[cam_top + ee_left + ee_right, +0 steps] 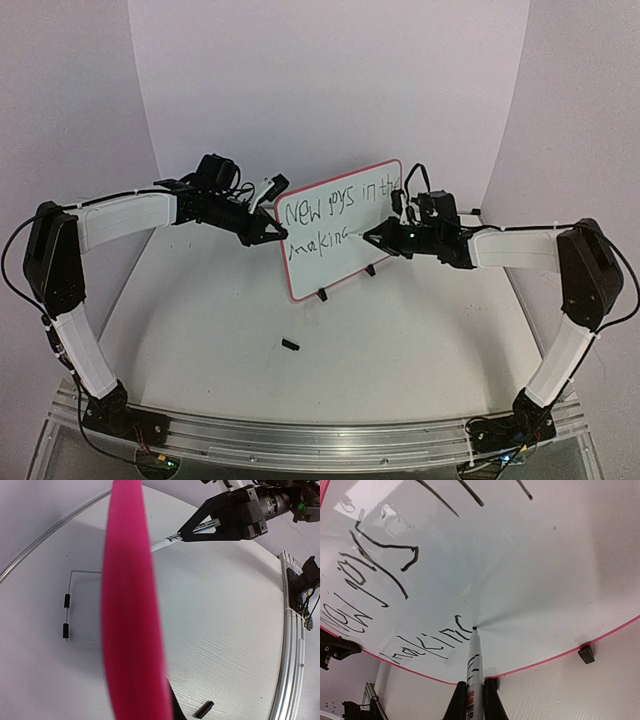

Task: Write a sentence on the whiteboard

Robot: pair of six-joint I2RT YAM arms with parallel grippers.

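Note:
The whiteboard (350, 262) stands tilted on black feet at the table's middle, its red-pink frame (131, 605) blurred and edge-on in the left wrist view. The sentence (335, 212) reads "New joys in the" over "makin", with the "g" only begun. My left gripper (278, 232) is shut on the board's left edge. My right gripper (372, 237) is shut on the black-and-white marker pen (476, 672). The pen's tip touches the whiteboard (545, 580) just right of the last letter of the lower row of the sentence (427, 647). The right gripper (472, 702) sits at the board's right side.
The black marker cap (291, 346) lies on the table in front of the board, also in the left wrist view (204, 709). A thin clear rectangular outline with two black pieces (66, 615) lies behind the board. A metal rail (320, 440) runs along the near edge.

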